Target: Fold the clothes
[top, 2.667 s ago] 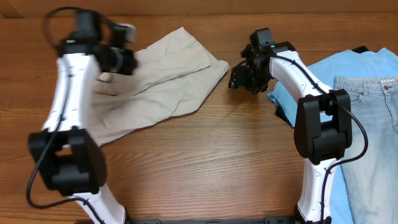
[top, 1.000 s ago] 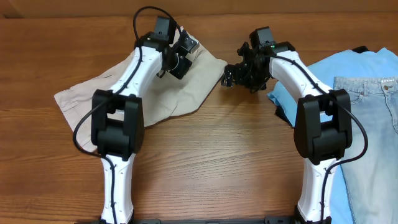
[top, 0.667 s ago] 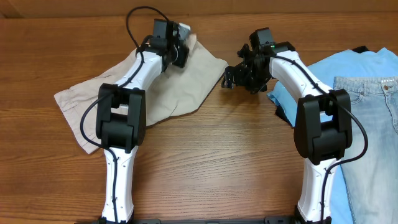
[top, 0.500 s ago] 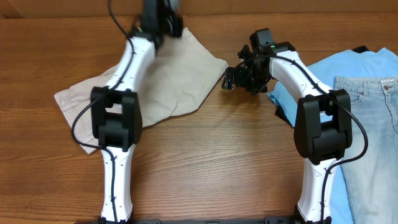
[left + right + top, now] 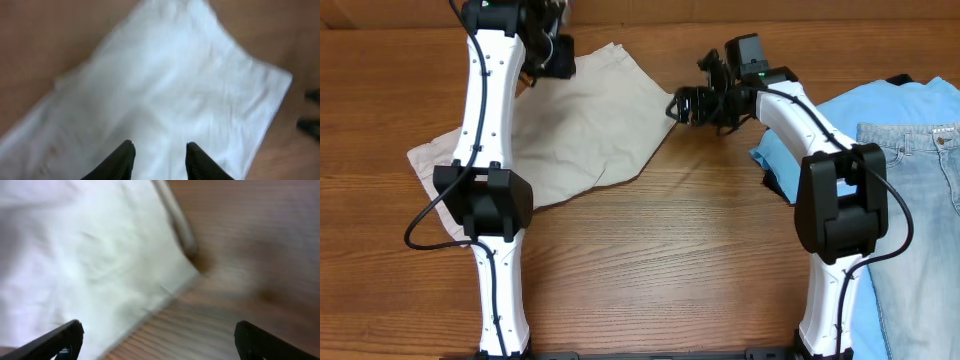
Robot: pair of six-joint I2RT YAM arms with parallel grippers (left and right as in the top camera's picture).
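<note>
The pale beige shorts (image 5: 575, 125) lie spread flat on the wooden table, left of centre; they also fill the left wrist view (image 5: 165, 90) and the left half of the right wrist view (image 5: 85, 255). My left gripper (image 5: 552, 62) hovers open and empty above the shorts' back edge; its fingers (image 5: 159, 150) show over the cloth. My right gripper (image 5: 682, 104) is wide open and empty just off the shorts' right corner; in its own view its fingertips (image 5: 159, 332) straddle the cloth's edge and bare wood.
A light blue T-shirt (image 5: 860, 110) with pale blue jeans (image 5: 920, 200) on top lies at the right of the table. Bare wood (image 5: 670, 260) runs along the front between the two arm bases.
My left arm moved back to above the shorts' back edge. My right gripper shifted slightly left toward the shorts' right corner. The shorts stayed put.
</note>
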